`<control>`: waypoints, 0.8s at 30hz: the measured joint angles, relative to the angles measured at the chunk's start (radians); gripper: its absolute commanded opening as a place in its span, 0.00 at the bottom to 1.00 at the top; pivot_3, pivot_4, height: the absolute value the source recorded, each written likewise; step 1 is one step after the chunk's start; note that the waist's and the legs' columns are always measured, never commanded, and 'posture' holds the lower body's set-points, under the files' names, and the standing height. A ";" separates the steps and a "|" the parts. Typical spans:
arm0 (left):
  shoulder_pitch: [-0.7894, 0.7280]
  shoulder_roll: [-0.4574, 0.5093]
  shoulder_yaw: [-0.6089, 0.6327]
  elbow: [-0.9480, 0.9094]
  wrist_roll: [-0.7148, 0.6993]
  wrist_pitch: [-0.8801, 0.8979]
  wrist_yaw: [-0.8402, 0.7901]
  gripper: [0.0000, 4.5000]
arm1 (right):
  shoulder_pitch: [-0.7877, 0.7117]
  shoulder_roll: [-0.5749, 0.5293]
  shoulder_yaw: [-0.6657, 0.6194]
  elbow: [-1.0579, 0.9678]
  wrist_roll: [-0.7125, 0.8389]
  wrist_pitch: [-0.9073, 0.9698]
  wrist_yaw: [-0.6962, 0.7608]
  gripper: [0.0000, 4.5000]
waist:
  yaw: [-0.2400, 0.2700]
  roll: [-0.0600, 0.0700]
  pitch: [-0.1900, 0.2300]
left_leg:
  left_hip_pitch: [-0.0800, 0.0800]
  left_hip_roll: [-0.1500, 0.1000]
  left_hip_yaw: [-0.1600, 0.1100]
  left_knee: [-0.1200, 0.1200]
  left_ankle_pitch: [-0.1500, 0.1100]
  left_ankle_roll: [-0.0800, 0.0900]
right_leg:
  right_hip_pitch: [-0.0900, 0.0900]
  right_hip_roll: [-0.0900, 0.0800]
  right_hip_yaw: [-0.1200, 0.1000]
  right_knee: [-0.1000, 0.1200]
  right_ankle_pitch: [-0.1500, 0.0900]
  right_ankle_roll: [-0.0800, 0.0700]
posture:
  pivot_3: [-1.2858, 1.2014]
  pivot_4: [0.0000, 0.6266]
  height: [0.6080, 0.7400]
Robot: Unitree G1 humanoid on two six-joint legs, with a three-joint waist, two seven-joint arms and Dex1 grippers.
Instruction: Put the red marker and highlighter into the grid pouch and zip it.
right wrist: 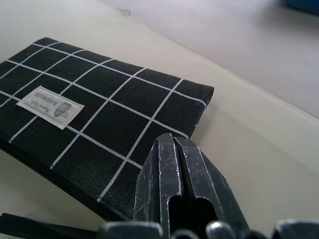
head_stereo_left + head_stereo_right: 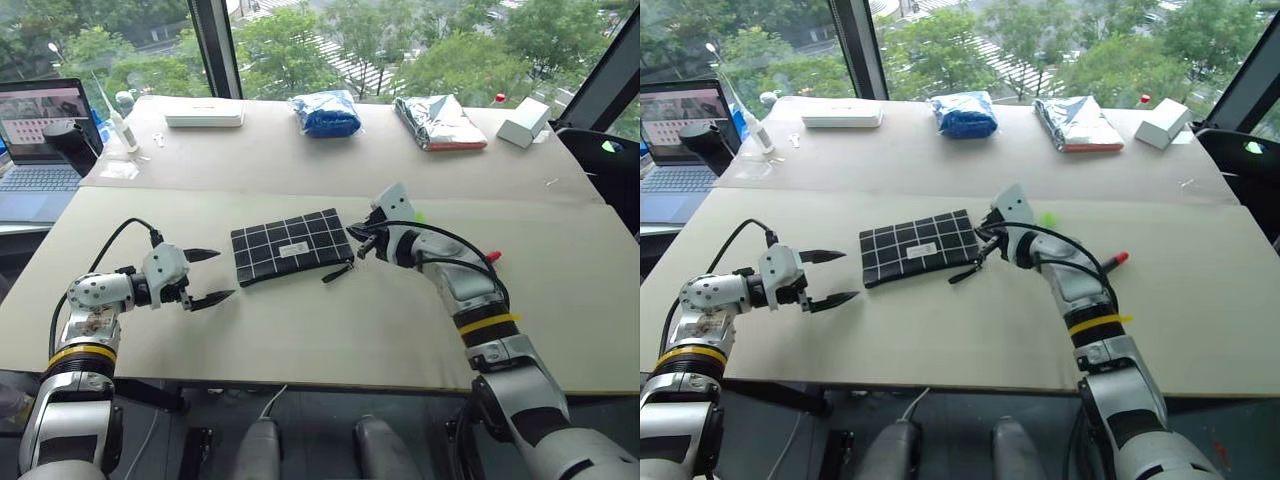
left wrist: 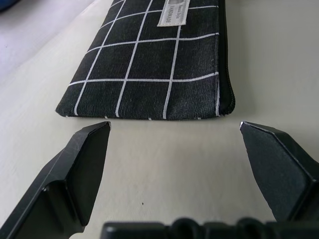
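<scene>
Right end effector [image 2: 361,240], fingers pressed together, reaches over the grid pouch [image 2: 290,245]; left end effector [image 2: 208,276] hovers wide beside its other end.

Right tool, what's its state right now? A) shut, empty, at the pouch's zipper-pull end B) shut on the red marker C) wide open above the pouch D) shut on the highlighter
A: the right tool has its fingers pressed together with nothing between them, at the grid pouch end where the zipper strap lies.
</scene>
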 measured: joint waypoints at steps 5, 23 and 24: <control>-0.001 0.000 -0.006 -0.020 0.000 0.007 0.000 1.00 | 0.000 0.043 0.020 0.000 -0.008 -0.001 0.027 0.01 | -0.008 0.000 0.000 | 0.000 0.000 -0.001 0.000 0.000 0.000 | 0.000 0.000 0.000 0.001 0.000 0.000 | 0.52 0.24 1.00; 0.017 0.051 -0.042 -0.064 0.060 -0.018 0.021 1.00 | -0.024 -0.010 0.174 0.096 -0.278 -0.220 0.017 0.01 | -0.010 0.000 0.000 | 0.001 0.000 -0.001 0.000 0.000 0.000 | 0.001 0.000 -0.001 0.001 0.000 0.000 | 0.52 0.24 1.00; 0.017 0.051 -0.048 -0.061 0.074 -0.035 0.029 1.00 | -0.024 -0.008 0.174 0.098 -0.283 -0.227 0.018 0.01 | -0.011 0.000 0.000 | 0.001 0.000 -0.001 0.000 0.000 0.000 | 0.001 0.000 -0.001 0.001 0.000 0.000 | 0.52 0.24 1.00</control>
